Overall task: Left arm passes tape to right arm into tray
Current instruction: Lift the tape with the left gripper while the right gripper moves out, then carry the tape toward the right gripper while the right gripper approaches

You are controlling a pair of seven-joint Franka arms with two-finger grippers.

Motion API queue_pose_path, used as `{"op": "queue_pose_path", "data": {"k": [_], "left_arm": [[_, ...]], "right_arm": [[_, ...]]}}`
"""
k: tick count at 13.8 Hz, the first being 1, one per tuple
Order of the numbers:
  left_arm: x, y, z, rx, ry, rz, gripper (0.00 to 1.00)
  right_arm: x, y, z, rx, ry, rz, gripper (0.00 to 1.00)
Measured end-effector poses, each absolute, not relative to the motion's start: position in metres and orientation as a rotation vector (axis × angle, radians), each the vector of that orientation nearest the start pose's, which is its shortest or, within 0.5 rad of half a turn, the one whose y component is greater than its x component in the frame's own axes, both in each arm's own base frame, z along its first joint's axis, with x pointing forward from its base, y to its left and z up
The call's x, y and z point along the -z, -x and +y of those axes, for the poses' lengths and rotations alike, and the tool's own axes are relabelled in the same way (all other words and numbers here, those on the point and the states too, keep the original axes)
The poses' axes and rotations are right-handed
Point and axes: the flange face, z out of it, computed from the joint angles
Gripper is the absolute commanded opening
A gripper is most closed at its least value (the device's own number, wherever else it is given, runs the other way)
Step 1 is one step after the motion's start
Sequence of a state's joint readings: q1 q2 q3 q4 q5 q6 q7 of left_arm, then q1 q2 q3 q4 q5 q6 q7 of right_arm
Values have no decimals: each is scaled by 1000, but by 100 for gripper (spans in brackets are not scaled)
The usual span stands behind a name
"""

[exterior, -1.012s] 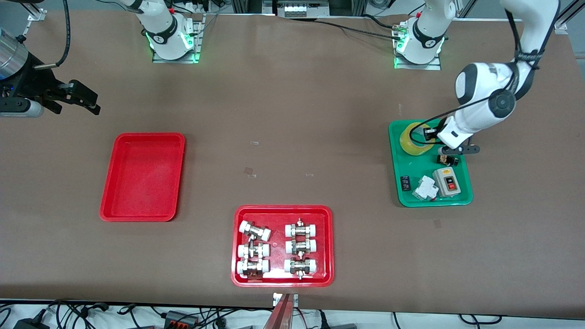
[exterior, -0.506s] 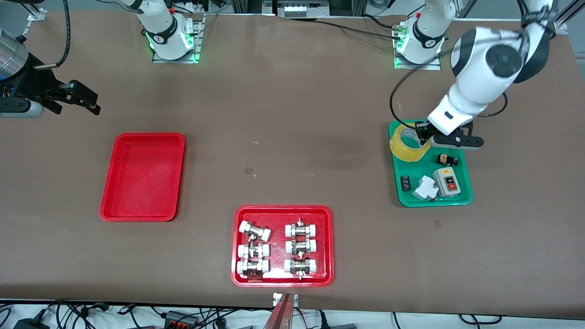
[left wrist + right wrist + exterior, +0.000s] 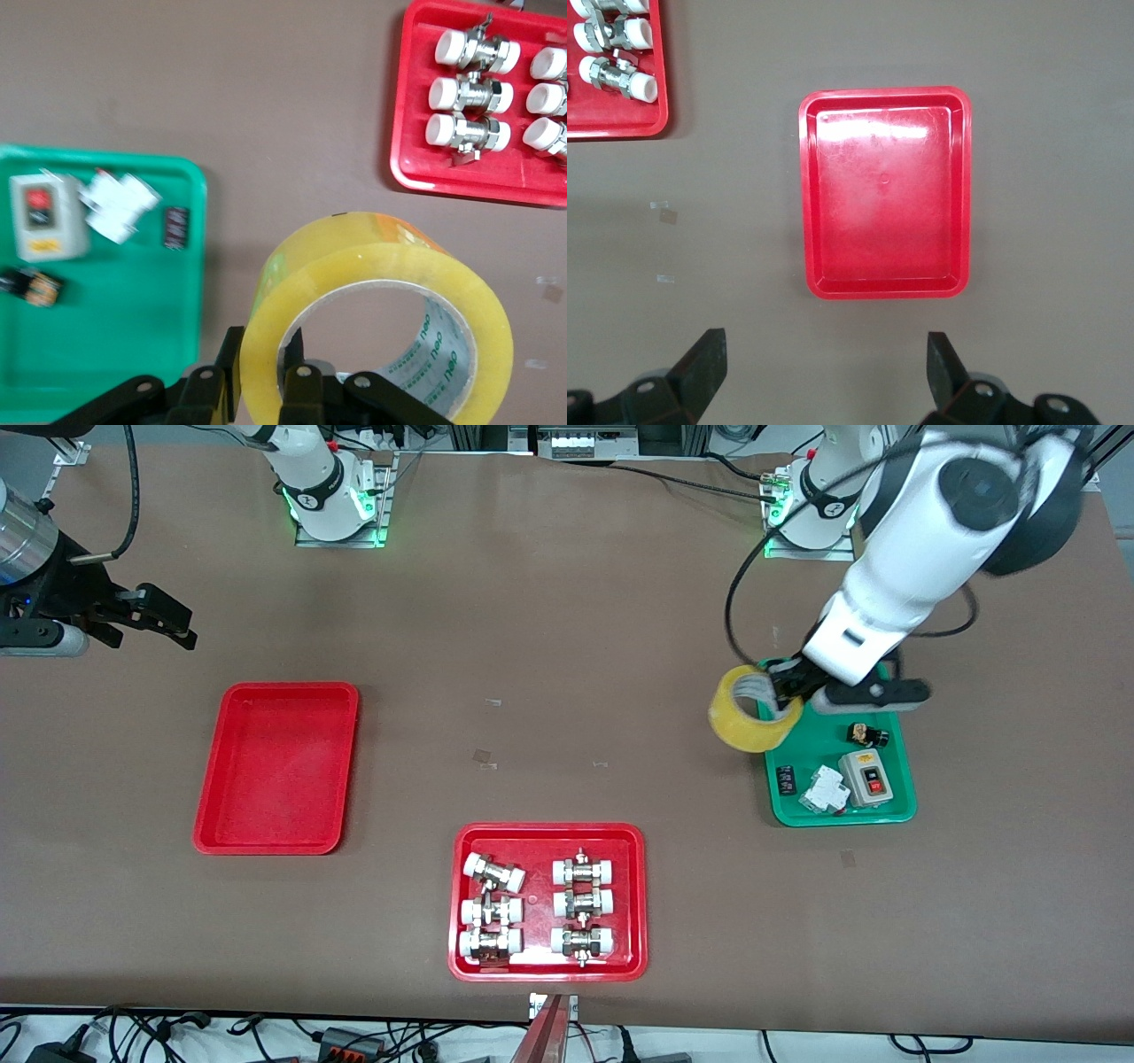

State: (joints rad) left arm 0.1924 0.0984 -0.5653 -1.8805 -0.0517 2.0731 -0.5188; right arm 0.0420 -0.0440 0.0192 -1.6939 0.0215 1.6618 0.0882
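Note:
My left gripper (image 3: 784, 695) is shut on the wall of the yellow tape roll (image 3: 751, 721) and holds it in the air over the edge of the green tray (image 3: 797, 806). In the left wrist view the tape (image 3: 354, 292) fills the middle, one finger outside the roll and one inside, with my left gripper (image 3: 264, 359) clamped on its rim. The plain red tray (image 3: 279, 766) lies empty toward the right arm's end. My right gripper (image 3: 164, 615) is open and waits above the table beside it; the right wrist view shows the tray (image 3: 884, 190) past my right gripper (image 3: 824, 354).
The green tray holds a switch box (image 3: 868, 777), a white breaker (image 3: 824, 788) and small dark parts. A red tray of metal fittings (image 3: 547, 903) lies nearest the front camera, mid-table. Bare brown table lies between the trays.
My left gripper has lifted the tape out of the green tray and carried it up and toward the table's middle. The right arm has stayed put.

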Motion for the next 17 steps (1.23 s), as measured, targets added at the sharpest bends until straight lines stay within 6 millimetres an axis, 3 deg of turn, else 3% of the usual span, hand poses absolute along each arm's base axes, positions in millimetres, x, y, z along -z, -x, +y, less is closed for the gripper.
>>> {"op": "queue_pose_path", "data": {"k": [3, 5, 9, 12, 17], "left_arm": [[-443, -553, -265, -18, 3281, -326, 0], [-432, -551, -291, -51, 3279, -333, 0], [-410, -565, -308, -168, 3302, -500, 0], [-403, -561, -341, -225, 3298, -604, 0], [-413, -574, -374, -336, 3384, -687, 0]], "right_arm": [[-587, -546, 36, -25, 3122, 44, 100], [-577, -546, 37, -59, 3120, 42, 100], [-561, -548, 48, -123, 3105, 19, 100], [-552, -550, 64, -167, 3036, 8, 100], [-546, -554, 94, -206, 2785, 40, 100]]}}
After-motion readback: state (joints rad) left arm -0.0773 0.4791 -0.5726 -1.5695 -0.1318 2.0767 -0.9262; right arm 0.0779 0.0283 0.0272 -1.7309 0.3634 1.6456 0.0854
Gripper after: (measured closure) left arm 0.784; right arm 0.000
